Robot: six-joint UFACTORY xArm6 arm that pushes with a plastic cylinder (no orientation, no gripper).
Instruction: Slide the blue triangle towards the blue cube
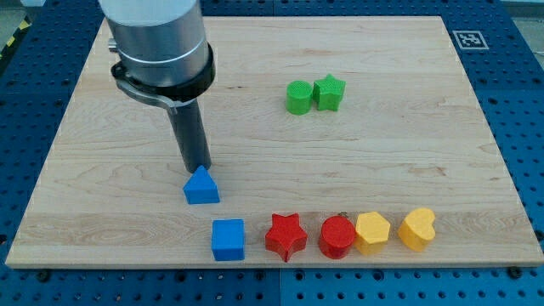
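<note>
Camera view, entries listed from the view's bottom upward.

1. Bottom row, left to right: blue cube (228, 239), red star (286, 235), red cylinder (337, 236), yellow hexagonal block (372, 232), yellow heart (416, 228). The cube sits close beside the star; the rest stand shoulder to shoulder.

2. Blue triangle (201, 186): just above the cube and slightly to the view's left, apart from it by a narrow gap.

3. My tip (199, 167): at the triangle's upper edge, touching or nearly so; I cannot tell which. I carry no claw, only this rod, so nothing is grasped.

4. Risks, as I judge them: a push off-centre could spin the triangle and let it slip past my tip to the left of the cube. Too long a push could drive the cube toward the tabletop (102, 204) front edge or into the star.

5. Far field: green round block (298, 98) and green star (329, 93), touching, well clear.

6. Nothing stands between triangle and cube.
</note>
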